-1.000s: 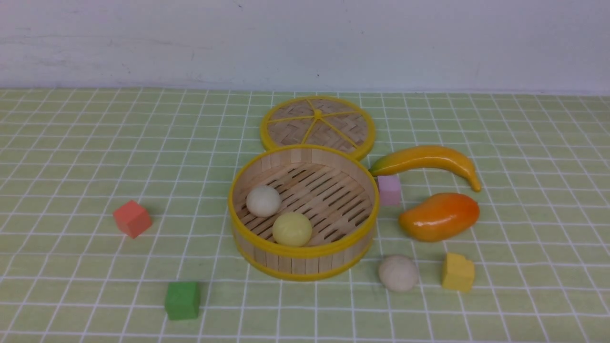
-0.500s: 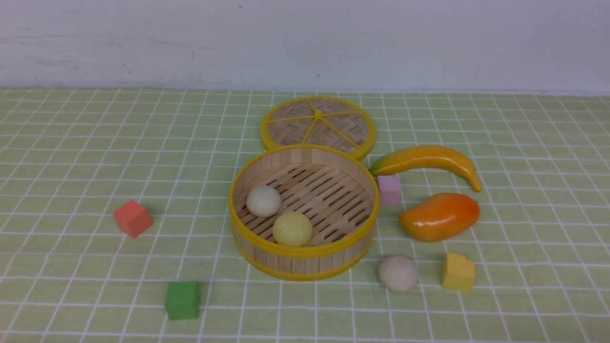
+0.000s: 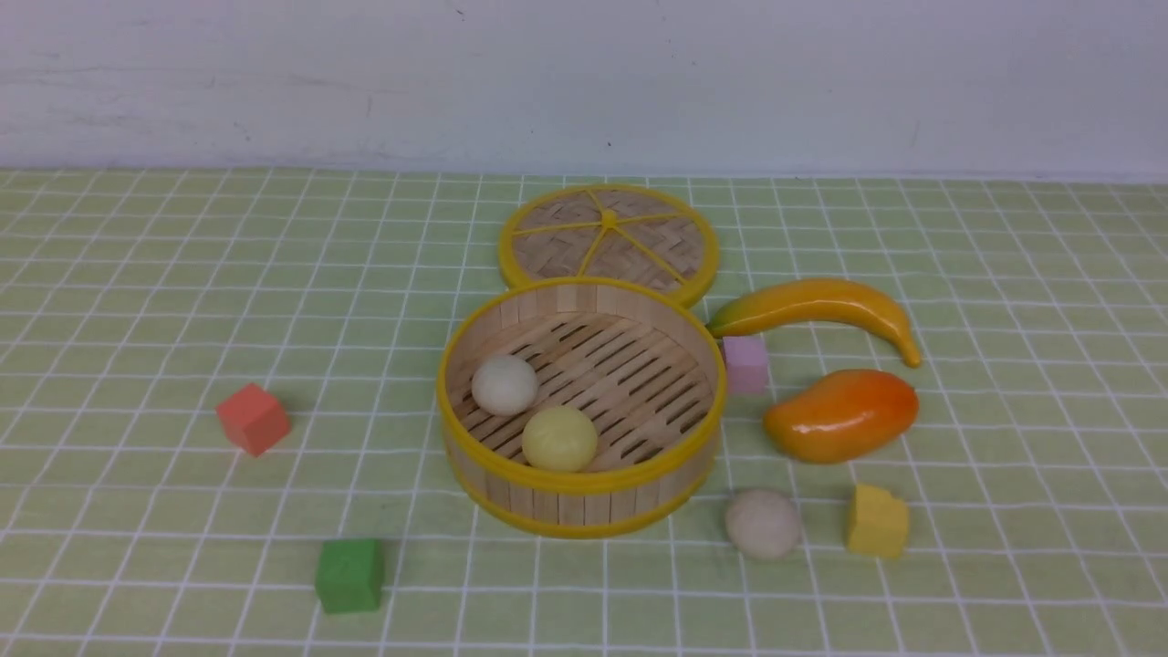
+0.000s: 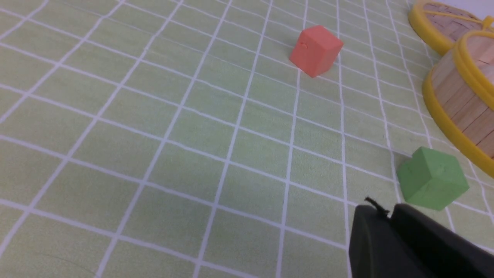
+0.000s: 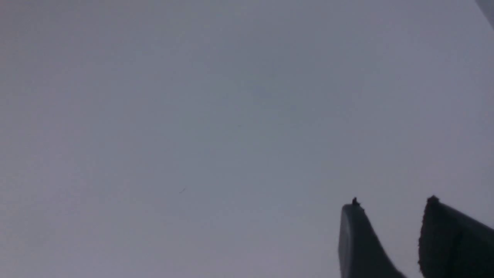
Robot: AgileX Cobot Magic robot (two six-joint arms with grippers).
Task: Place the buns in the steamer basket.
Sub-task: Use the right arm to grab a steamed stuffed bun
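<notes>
The steamer basket (image 3: 566, 506) stands mid-table with an off-white bun (image 3: 504, 384) and a pale yellow bun (image 3: 559, 438) on its slatted floor. Another off-white bun (image 3: 763, 523) lies on the cloth just right of the basket's front. Neither gripper shows in the front view. In the left wrist view my left gripper (image 4: 388, 210) is shut on nothing, low over the cloth beside the green cube (image 4: 432, 178), with the basket wall (image 4: 459, 96) further off. In the right wrist view my right gripper (image 5: 391, 202) is open and empty, facing only blank grey wall.
The woven lid (image 3: 609, 239) lies behind the basket. A banana (image 3: 821, 306), a mango (image 3: 841, 413), a pink cube (image 3: 745, 363) and a yellow cube (image 3: 877, 521) sit to the right. A red cube (image 3: 254, 418) and a green cube (image 3: 349, 575) sit to the left.
</notes>
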